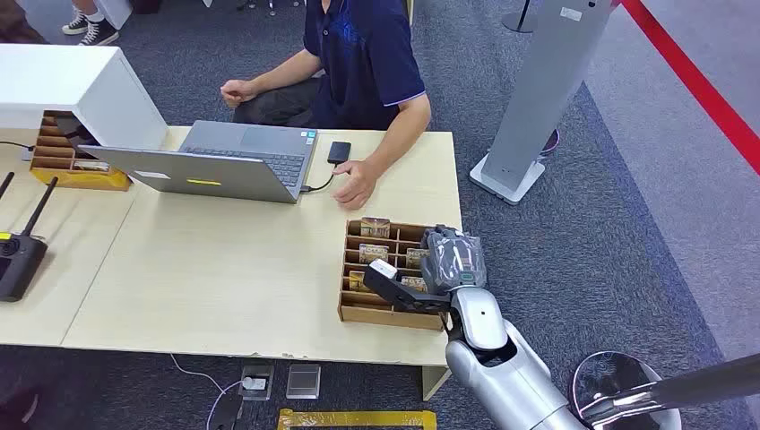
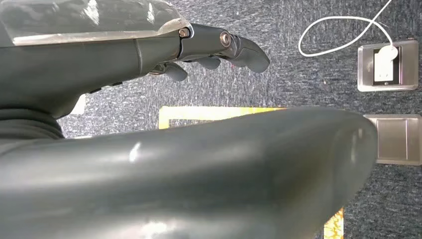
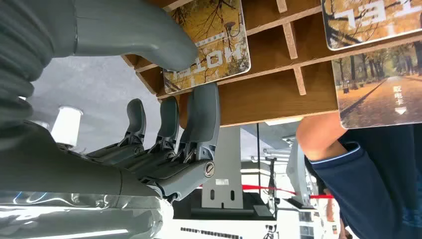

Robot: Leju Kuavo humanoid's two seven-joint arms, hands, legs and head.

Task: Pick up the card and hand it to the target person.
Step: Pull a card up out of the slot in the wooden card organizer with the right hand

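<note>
Fingers (image 3: 201, 117) of my right hand (image 1: 421, 285) pinch a card (image 3: 211, 42) against the thumb, over the wooden tray (image 1: 354, 309) on the bench (image 1: 224, 269); left hand (image 2: 219, 47) hangs empty, loosely curled.

Light wood-top table (image 1: 224, 269) carries: open grey laptop (image 1: 224, 161) near the far edge, small black device (image 1: 339, 150) just beside it joined by a cable, a seated person's hand (image 1: 357, 186) resting on the top, and a wooden compartment tray (image 1: 381, 313) holding cards at the near right corner. An adjoining table (image 1: 63, 233) to the left carries a second wooden tray (image 1: 67, 161) tucked under a white box (image 1: 81, 85), and a black antenna controller (image 1: 18, 255). Grey carpet floor (image 1: 609, 233) below carries floor sockets (image 1: 303, 380) with a white cable, and a grey stand (image 1: 538, 98) on a white base.
</note>
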